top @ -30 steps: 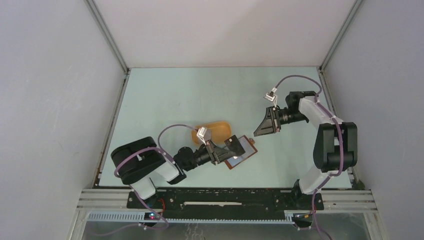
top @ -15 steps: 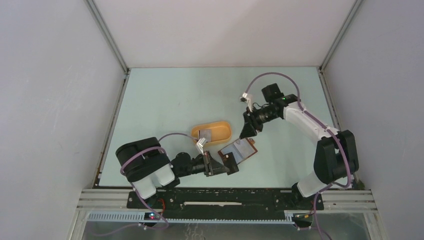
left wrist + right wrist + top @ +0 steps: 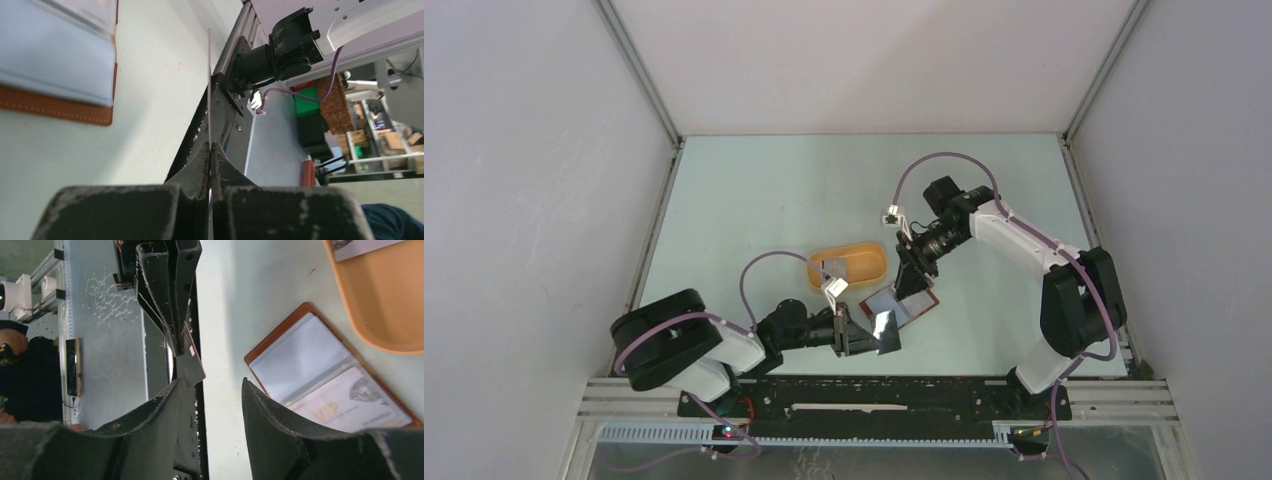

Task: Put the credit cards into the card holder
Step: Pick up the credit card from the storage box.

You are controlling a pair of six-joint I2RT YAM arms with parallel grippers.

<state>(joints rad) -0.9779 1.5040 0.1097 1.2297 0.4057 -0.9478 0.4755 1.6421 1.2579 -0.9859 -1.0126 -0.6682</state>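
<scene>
The card holder [image 3: 908,301] lies open on the table, brown rim up, pale blue-grey face showing [image 3: 305,360]. One pale credit card [image 3: 345,407] marked VIP sits in its pocket. My left gripper [image 3: 872,336] is shut on another credit card [image 3: 887,325], held edge-on [image 3: 209,90] just off the holder's near-left corner [image 3: 55,55]. My right gripper [image 3: 911,282] hovers over the holder's far edge, jaws open and empty [image 3: 210,382]. Another card [image 3: 833,266] lies in the orange tray.
The orange-yellow oval tray [image 3: 864,256] sits just left of and behind the card holder [image 3: 385,315]. The black base rail [image 3: 874,392] runs along the near table edge, close in front of the left gripper. Grey walls enclose the table on three sides.
The right arm swung left and down from the right side to over the card holder, its jaws widening. The left gripper drew back toward the near edge with its card.
</scene>
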